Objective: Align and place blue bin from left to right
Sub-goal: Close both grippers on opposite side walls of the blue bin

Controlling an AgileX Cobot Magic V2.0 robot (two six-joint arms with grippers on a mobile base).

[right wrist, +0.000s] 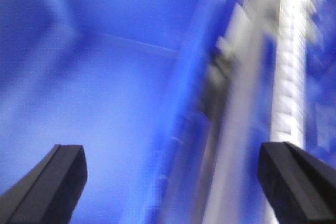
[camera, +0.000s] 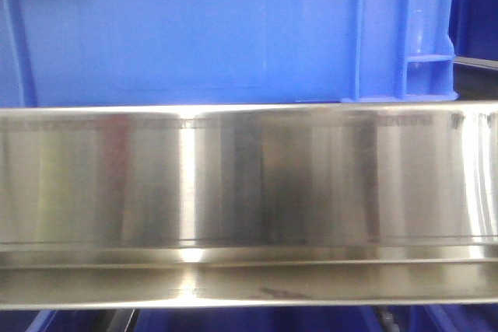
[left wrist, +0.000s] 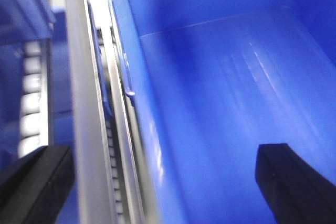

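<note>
Left gripper [left wrist: 163,188] and right gripper [right wrist: 173,188], jaws apart, each straddle a wall of your large bright-blue plastic bin [camera: 156,29]; seemingly pre-grasp: clamp both next.

Across the middle of my front view runs a shiny steel rail [camera: 249,184], mirror-bright, with a narrower lip below it. In my left wrist view a grey metal strip [left wrist: 86,103] runs top to bottom, with a column of white rollers [left wrist: 31,124] at far left. My right wrist view, blurred, shows a pale roller track [right wrist: 291,77] at upper right.
</note>
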